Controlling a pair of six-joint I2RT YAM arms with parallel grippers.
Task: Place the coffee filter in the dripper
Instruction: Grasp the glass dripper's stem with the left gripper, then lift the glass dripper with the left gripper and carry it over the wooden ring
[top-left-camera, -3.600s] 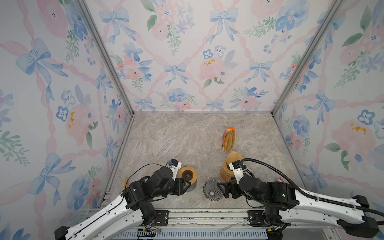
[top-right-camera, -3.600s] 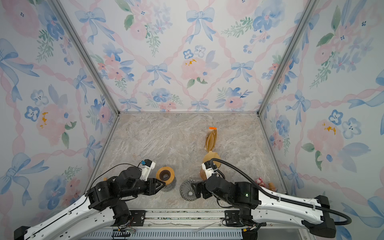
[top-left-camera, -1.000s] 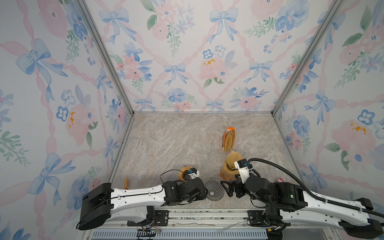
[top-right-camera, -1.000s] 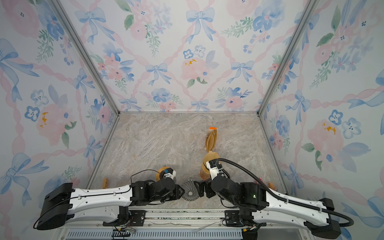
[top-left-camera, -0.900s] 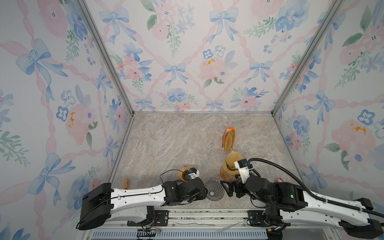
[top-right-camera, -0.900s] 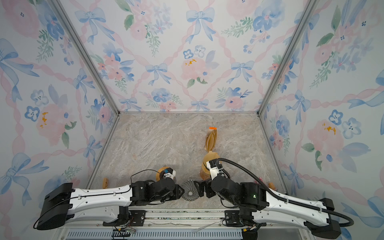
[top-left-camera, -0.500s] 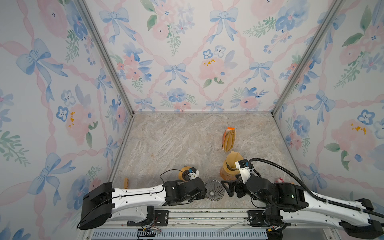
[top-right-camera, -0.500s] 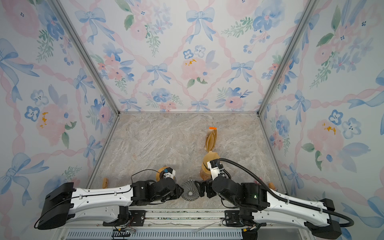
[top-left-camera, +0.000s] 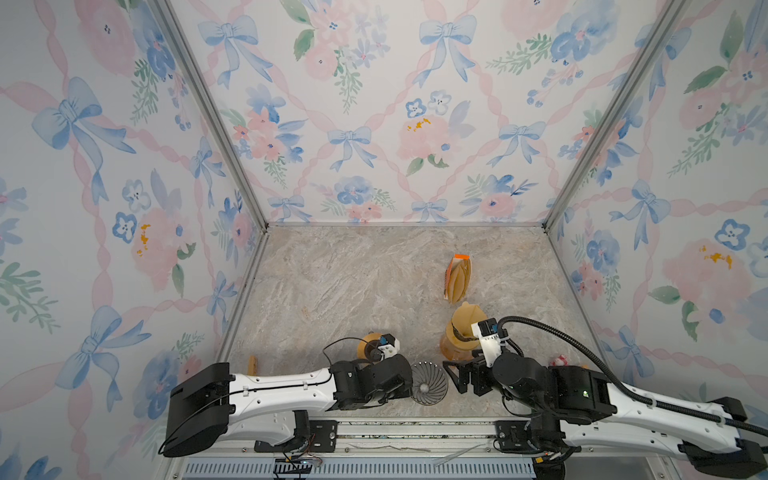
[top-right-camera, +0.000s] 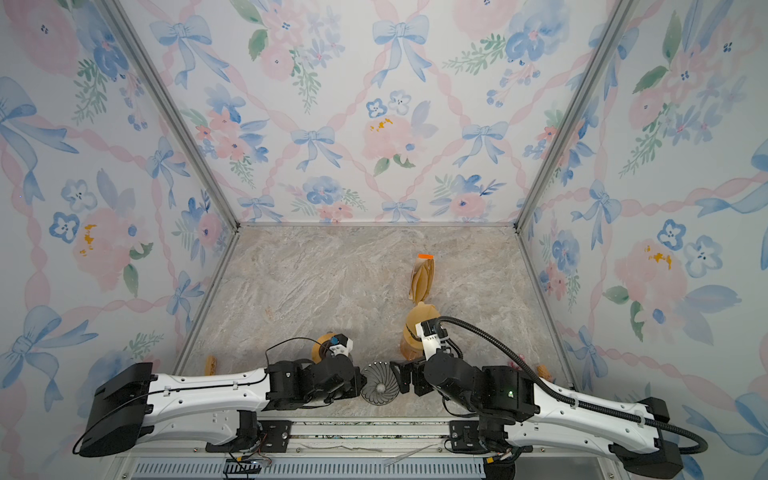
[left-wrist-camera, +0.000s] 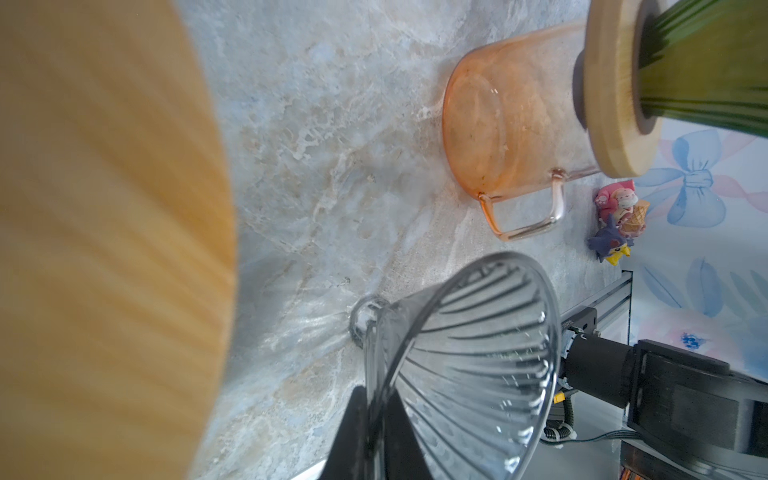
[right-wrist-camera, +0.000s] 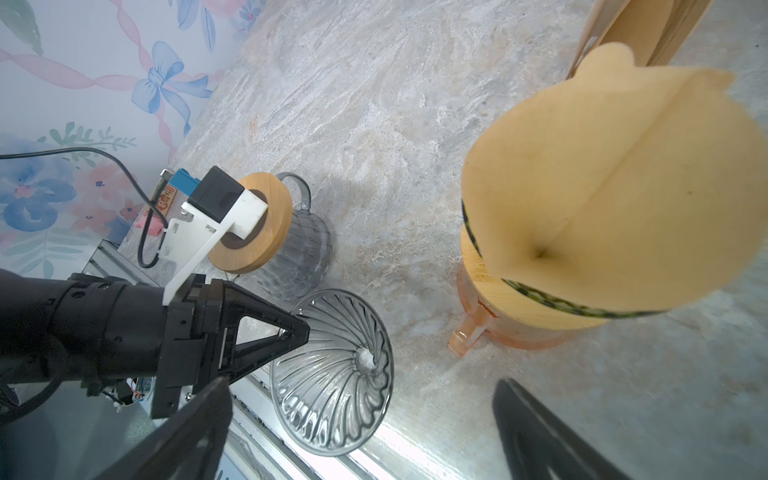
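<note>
A clear ribbed glass dripper (top-left-camera: 429, 382) (top-right-camera: 380, 388) sits upright near the table's front edge, mouth up. My left gripper (top-left-camera: 409, 380) (left-wrist-camera: 374, 432) is closing on its rim, one finger inside the wall and one outside. My right gripper (top-left-camera: 455, 377) (right-wrist-camera: 363, 382) stands open just right of the dripper (right-wrist-camera: 332, 374), touching nothing. A brown paper coffee filter (top-left-camera: 464, 322) (right-wrist-camera: 602, 187) sits opened in a green dripper on an orange mug (left-wrist-camera: 511, 120) behind my right gripper.
A packet of filters (top-left-camera: 457, 278) stands further back right. A grey glass mug with a wooden collar (top-left-camera: 368, 349) (right-wrist-camera: 257, 224) sits behind my left wrist, and that collar (left-wrist-camera: 104, 228) fills much of the left wrist view. A small toy figure (left-wrist-camera: 619, 220) lies by the right wall. The metal front rail (top-left-camera: 415, 428) is close.
My left arm has reached from the wooden-collared mug to the clear dripper. Its jaws are closing on the rim. The right arm has barely moved.
</note>
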